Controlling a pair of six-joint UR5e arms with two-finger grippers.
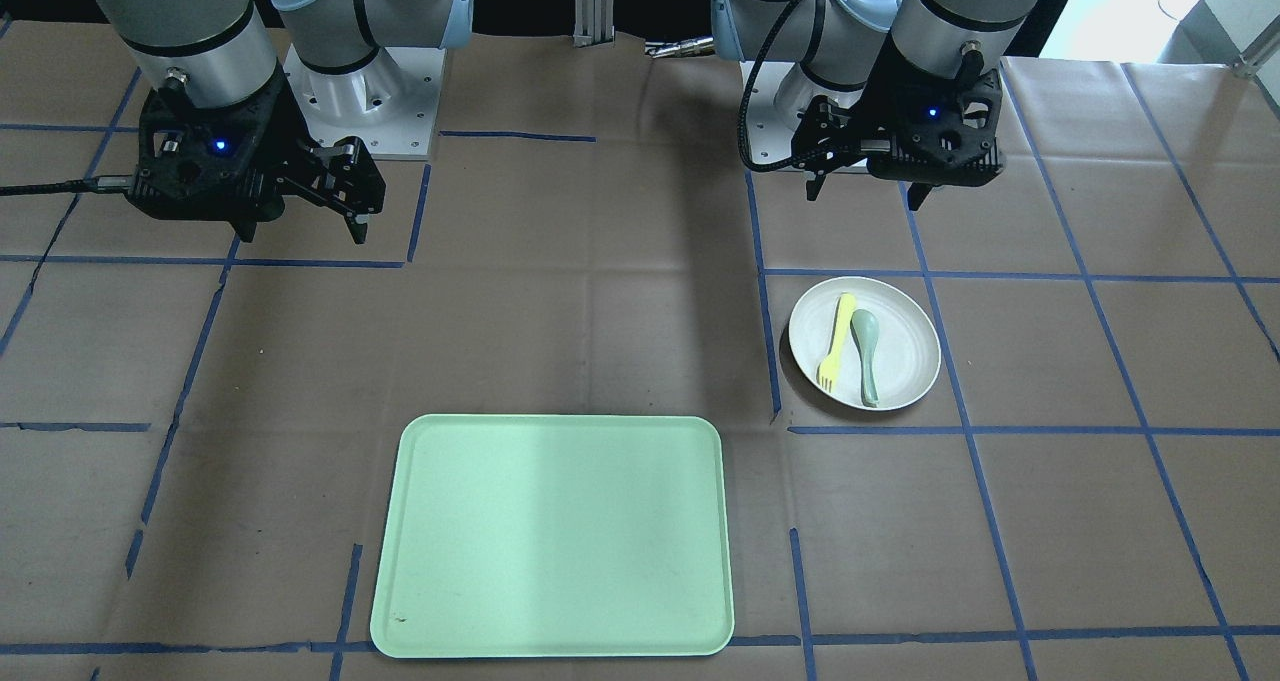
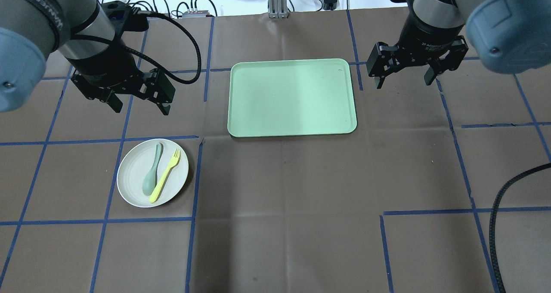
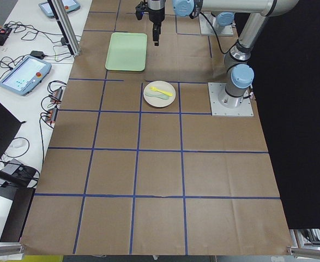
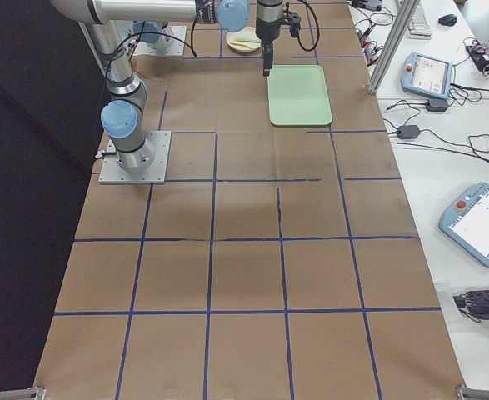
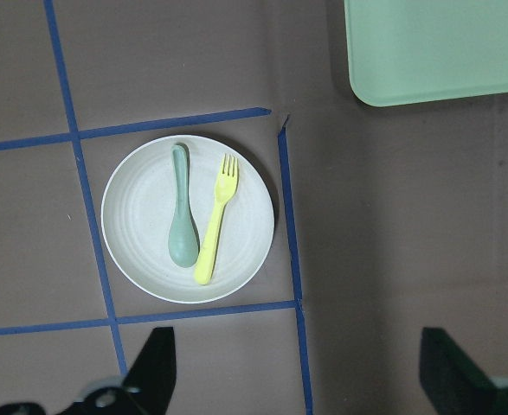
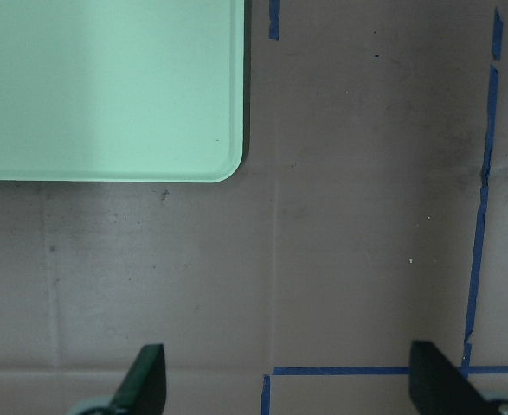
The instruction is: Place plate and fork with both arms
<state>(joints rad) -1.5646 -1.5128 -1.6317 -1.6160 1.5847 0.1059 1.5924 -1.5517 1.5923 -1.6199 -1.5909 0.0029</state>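
Fork [image 2: 165, 175] touching spoon [image 2: 152, 176] on plate [image 2: 133, 185], midway between robot-side and far table edges; left gripper [image 2: 141, 109], right gripper [image 2: 403, 84] spread wide (holding nothing).

Mint-green rectangular tray [image 2: 292, 97] flat on the brown-papered table [image 2: 280, 207], at the far middle, long side running left to right. Blue tape lines [image 2: 193, 185] in a grid over the paper. Grey-green spoon [image 2: 151, 177] well apart from the tray, nearer and to the left, bowl end near, handle pointing far. Aluminium post [image 2: 276, 0] upright at the far edge. Beyond it, a white bench [image 4: 477, 175] with screen tablets [image 3: 21, 75]. Black cable [image 2: 495, 224] curving at the near right.
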